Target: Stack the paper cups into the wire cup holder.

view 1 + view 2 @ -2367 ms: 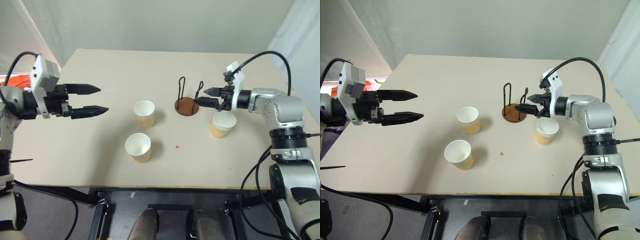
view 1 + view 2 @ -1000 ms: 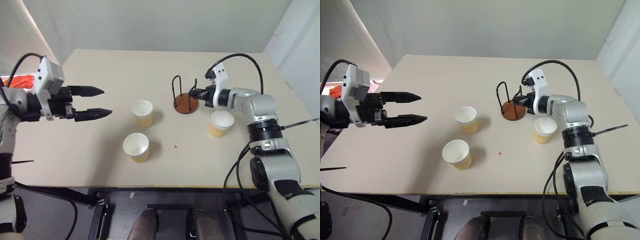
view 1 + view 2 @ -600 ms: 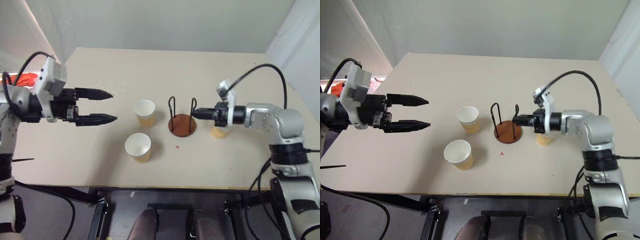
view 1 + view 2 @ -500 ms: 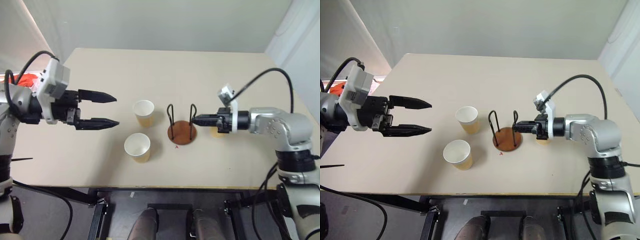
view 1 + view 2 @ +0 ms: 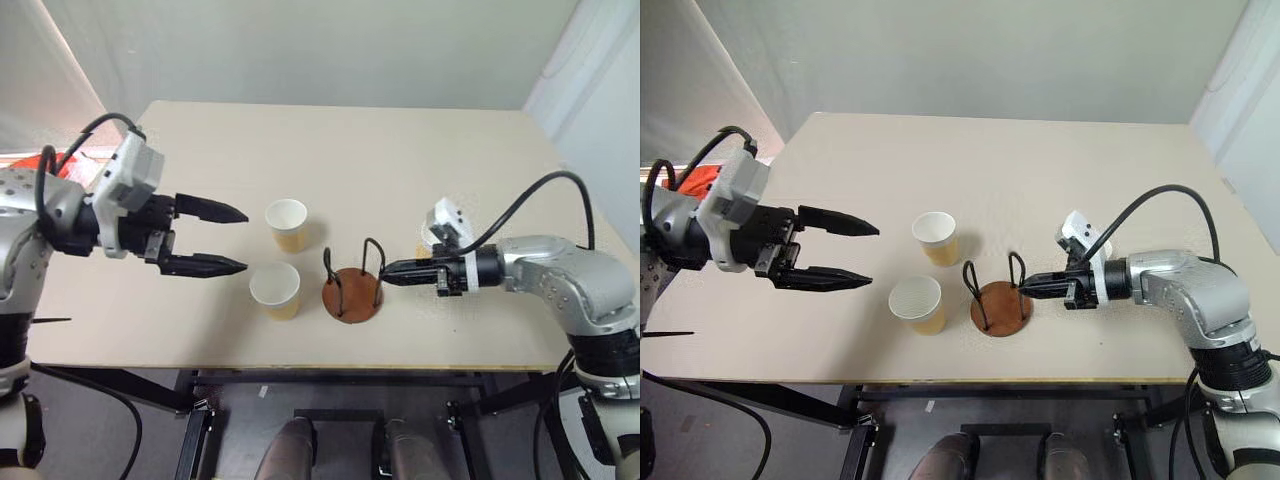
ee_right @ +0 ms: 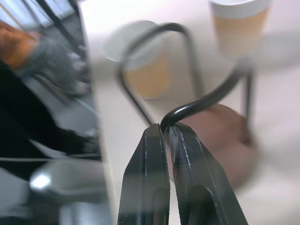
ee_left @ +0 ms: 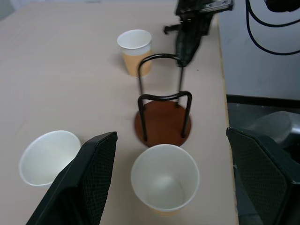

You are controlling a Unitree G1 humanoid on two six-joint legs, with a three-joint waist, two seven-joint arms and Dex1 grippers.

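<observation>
The right gripper [image 5: 1025,284], clenched on one wire loop, has dragged the wire cup holder [image 5: 1000,301] from the table's [image 5: 1060,160] far middle toward the near edge; it is now standing just beside the nearest of the paper cups [image 5: 917,303]. The left gripper [image 5: 862,255] is hovering spread wide beside that cup. A second cup [image 5: 937,237] is standing behind, a third [image 7: 136,50] beyond the right arm.

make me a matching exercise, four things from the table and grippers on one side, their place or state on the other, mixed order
Things:
1. left gripper
2. right gripper
3. cup holder
4. cup behind the right gripper

States:
A. near the table's front edge, no cup in it
B. fingers shut on a wire loop
C. fingers open, holding nothing
D. standing upright, partly hidden in the head views

Pairs: 1-C, 2-B, 3-A, 4-D
</observation>
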